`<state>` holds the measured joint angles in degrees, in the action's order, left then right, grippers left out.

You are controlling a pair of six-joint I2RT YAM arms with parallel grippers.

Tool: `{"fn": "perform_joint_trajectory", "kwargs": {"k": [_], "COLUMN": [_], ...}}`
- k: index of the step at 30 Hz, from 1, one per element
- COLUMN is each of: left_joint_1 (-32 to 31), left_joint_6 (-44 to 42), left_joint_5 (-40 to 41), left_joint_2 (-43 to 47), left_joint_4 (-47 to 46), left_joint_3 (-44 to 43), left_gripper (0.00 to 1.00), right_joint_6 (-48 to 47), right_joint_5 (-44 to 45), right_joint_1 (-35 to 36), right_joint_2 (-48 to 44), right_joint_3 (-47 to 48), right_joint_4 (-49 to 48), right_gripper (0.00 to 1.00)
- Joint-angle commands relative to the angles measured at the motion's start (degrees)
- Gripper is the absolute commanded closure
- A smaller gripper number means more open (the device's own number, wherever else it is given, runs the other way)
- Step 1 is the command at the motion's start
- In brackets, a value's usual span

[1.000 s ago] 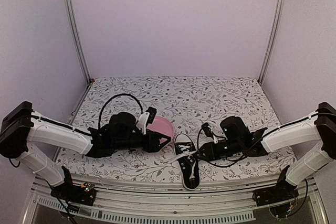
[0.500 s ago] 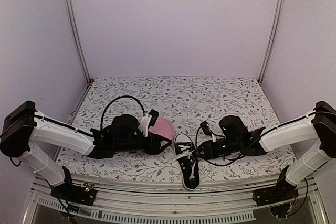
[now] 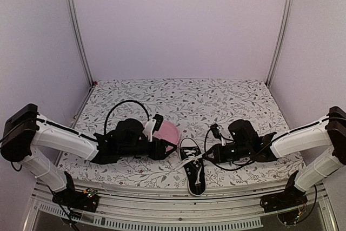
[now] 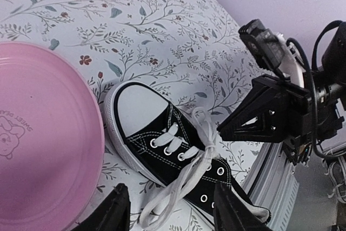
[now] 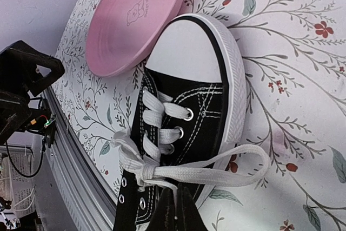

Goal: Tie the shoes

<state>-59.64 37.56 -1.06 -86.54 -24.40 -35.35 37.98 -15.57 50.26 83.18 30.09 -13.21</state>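
Pink plate (image 4: 43, 150) sits just beside the sneaker (image 4: 162, 150) toe, on floral cloth (image 4: 162, 36)

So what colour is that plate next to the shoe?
The plate is pink, clearest in the right wrist view.

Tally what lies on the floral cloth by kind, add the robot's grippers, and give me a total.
Black canvas sneaker: 1
Pink plate: 1
Grippers: 2, the left gripper open, the right gripper shut on the white lace
Total: 4
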Motion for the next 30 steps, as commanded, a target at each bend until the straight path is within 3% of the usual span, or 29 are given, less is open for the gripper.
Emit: {"fn": "perform_joint_trajectory", "kwargs": {"k": [1,21,30], "left_joint_1": [-0.78,-2.24,-2.27], "left_joint_6": [1.17,3.77,5.16], "left_joint_5": [-0.33,-8.98,-8.47], "left_joint_2": [-1.68,-11.16,-13.95], "left_joint_4": [-0.78,-9.71,-10.51], "left_joint_3": [0.30,-0.81,-1.40], "left_gripper": [0.48,0.46,0.48], "right_joint_6": [2.13,8.25,9.75], "right_joint_5": [3.18,7.47,8.18], "right_joint_1": [0.19,-0.54,-1.67], "right_joint_2": [-2.92,-7.63,-11.12], "right_joint_3": [-2.45,-8.81,-11.33], "right_joint_4": [1.53,6.15,8.44], "right_gripper": [0.98,0.98,0.98]}}
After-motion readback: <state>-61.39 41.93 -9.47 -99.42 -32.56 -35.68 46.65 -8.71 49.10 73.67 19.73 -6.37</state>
